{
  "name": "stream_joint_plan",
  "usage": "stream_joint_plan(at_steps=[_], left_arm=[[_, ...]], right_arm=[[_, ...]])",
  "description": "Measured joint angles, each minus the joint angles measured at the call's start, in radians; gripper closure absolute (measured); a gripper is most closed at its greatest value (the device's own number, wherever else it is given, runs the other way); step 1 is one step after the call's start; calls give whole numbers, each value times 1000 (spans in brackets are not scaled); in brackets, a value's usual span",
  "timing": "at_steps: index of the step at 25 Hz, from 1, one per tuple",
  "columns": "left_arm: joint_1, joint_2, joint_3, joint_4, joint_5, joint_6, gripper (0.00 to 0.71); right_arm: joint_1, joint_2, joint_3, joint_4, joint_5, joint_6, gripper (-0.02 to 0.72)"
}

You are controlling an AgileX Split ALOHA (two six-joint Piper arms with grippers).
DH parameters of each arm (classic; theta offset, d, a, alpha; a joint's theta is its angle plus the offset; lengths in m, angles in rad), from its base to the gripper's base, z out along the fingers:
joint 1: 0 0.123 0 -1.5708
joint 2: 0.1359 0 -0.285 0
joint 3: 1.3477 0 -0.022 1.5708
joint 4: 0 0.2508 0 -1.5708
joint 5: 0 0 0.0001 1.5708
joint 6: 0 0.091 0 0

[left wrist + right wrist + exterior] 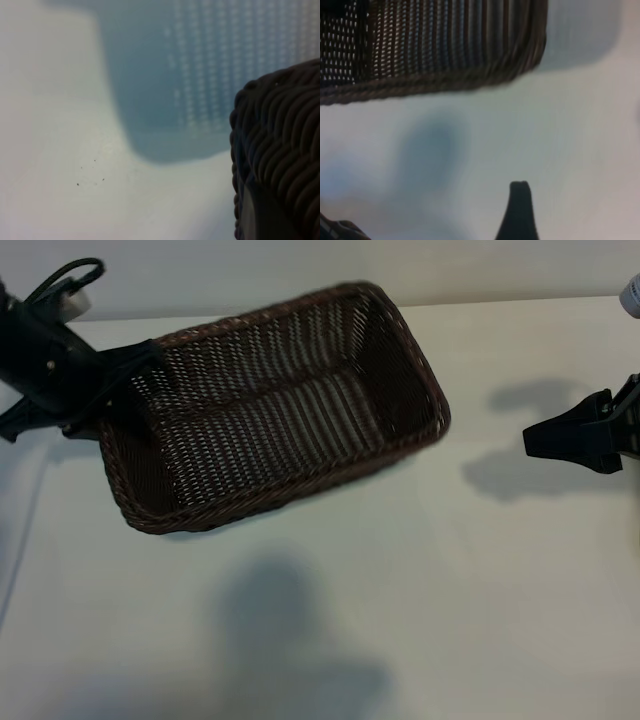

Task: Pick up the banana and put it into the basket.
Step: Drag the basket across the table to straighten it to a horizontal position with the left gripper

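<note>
Lifting basket (280, 410) by its left rim, left gripper (125, 390) clamped on; right gripper (560, 440) spread wide, idle; no banana visible, needs finding next.

We see the basket (270, 410) raised off the surface (430, 620) by our left end effector (110, 390); bare surface separates it from our right end effector (560, 440).

A: The exterior view looks steeply down on the white table (420, 570), the basket (270, 410) upper left of centre.

B: The left wrist view sits tight against the braided rim (280, 145), facing the table.

A: The right wrist view looks from farther off at the basket's side; all three share basket and tabletop.
</note>
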Motion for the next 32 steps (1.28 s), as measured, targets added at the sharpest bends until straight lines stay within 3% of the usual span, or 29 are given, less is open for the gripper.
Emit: stream_joint_plan(at_steps=[6,12,20,32], left_arm=[[0,123,-176,1,153,122,537],[-36,212,-266,6,168,195,537],[-146,316,-283,3,83,180,537],[-195,402,-285,-24,-12,172,538]], right_arm=[[0,0,0,0,0,0,109],[0,0,0,0,0,0,109],[0,0,0,0,0,0,109],[0,0,0,0,0,0,109]])
